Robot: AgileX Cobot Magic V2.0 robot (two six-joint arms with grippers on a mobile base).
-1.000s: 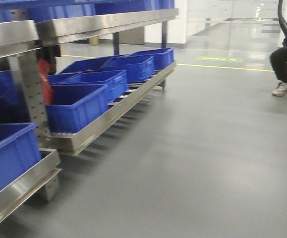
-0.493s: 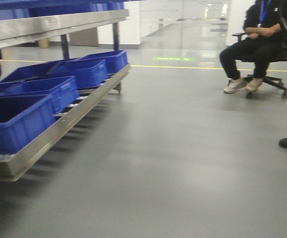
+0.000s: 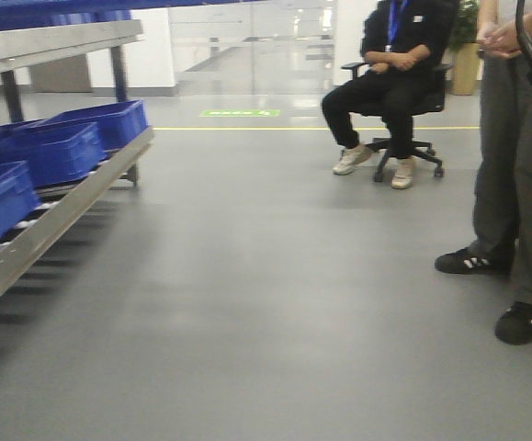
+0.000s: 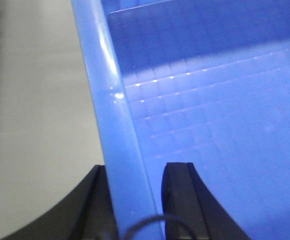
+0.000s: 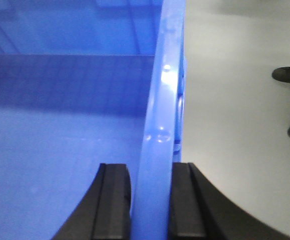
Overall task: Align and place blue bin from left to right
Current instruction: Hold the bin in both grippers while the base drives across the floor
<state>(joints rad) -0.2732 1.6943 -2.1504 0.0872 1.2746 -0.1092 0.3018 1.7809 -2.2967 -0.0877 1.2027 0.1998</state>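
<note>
Open grey floor [image 3: 266,303] runs through the middle. A steel rack [image 3: 63,213] loaded with blue crates [image 3: 59,152] lines its left edge. A seated person [image 3: 390,83] blocks the far middle, and a standing person [image 3: 518,184] blocks the right edge. A wall of the blue bin [image 5: 59,150] fills the gap in both the left pincer [image 4: 134,200] and the right pincer [image 5: 150,200].

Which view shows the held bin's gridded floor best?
Left wrist: the floor grid of the blue bin reads clearly beside the left tool. Right wrist shows it dimmer. The front view misses this bin.
</note>
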